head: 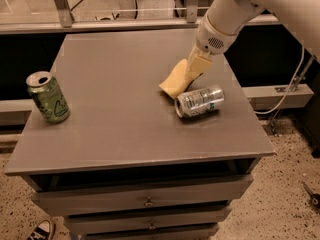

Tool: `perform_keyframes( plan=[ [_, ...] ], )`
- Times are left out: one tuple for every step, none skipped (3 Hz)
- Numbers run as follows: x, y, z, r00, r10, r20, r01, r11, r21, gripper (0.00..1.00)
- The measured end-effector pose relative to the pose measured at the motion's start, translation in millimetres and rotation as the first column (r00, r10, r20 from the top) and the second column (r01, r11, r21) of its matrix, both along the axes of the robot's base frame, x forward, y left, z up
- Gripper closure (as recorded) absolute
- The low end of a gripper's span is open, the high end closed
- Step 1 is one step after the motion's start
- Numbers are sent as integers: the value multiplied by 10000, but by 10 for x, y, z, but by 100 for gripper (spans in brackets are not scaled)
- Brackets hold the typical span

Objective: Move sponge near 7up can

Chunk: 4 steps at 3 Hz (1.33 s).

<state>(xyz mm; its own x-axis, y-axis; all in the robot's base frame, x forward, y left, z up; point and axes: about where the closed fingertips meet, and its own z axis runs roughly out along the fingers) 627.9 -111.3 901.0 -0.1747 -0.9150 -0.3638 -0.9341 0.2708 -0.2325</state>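
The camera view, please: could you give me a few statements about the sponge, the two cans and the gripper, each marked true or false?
1. The 7up can lies on its side on the table. True.
2. The green can lies beside the 7up can. False: it stands upright near the table's left edge in the camera view, far from the 7up can.
3. The gripper grips the sponge at its upper end. True.
4. The sponge lies flat at the table's front corner. False: it is tilted, just behind the 7up can.
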Motion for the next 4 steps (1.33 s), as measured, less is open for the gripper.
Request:
perform_keyframes(
  plan=[
    [29, -38, 45, 9999, 126, 91, -123, 9993, -344, 13],
    [51, -68, 80, 9997, 194, 161, -185, 9982, -566, 0],
    [81, -135, 147, 9996, 11, 272, -2, 9993, -366, 0],
    [106, -273, 377, 9947, -644, 798, 559, 9929, 1045, 0]
  ],
)
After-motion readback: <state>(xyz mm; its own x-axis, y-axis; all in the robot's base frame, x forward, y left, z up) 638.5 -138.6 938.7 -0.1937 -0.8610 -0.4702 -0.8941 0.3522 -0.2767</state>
